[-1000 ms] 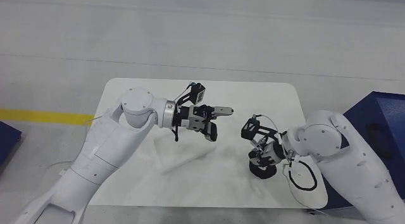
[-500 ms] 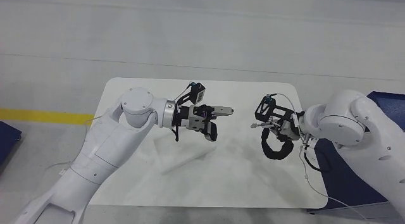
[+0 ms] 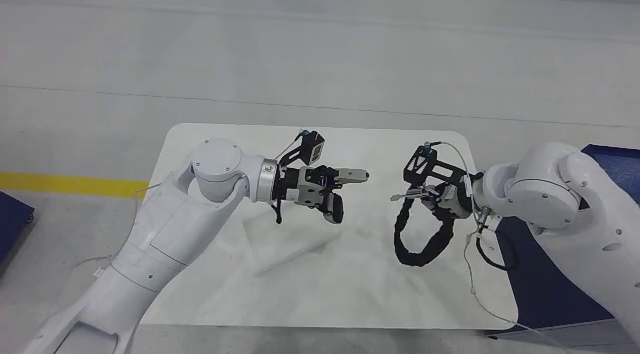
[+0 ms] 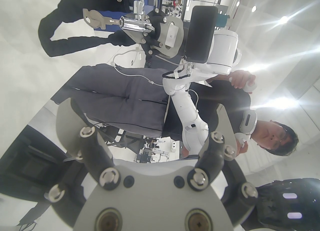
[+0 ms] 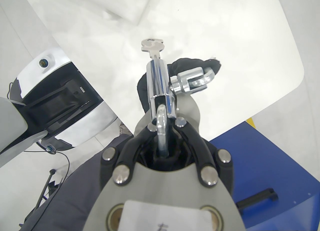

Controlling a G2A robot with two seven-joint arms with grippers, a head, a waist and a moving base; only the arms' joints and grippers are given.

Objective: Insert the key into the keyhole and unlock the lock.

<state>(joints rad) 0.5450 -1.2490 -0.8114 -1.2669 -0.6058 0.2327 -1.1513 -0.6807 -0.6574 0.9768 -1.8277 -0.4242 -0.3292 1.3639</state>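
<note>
Key [image 5: 152, 46] sits in lock [image 5: 157, 79], held at right

Left gripper [image 3: 352, 174] hovers over the middle of the table [image 3: 370, 144], fingers spread and holding nothing. Just to its right, the right gripper [image 5: 162, 123] clamps the chrome lock, with the key's head pointing left toward those spread fingers. The black cable [image 3: 415, 239] hangs in a loop on the near side.

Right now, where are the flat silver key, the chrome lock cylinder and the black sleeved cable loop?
flat silver key [image 5: 152, 44], right wrist view, on its head.
chrome lock cylinder [image 5: 157, 76], right wrist view, on its barrel.
black sleeved cable loop [image 4: 47, 31], left wrist view, on the outer bend.
</note>
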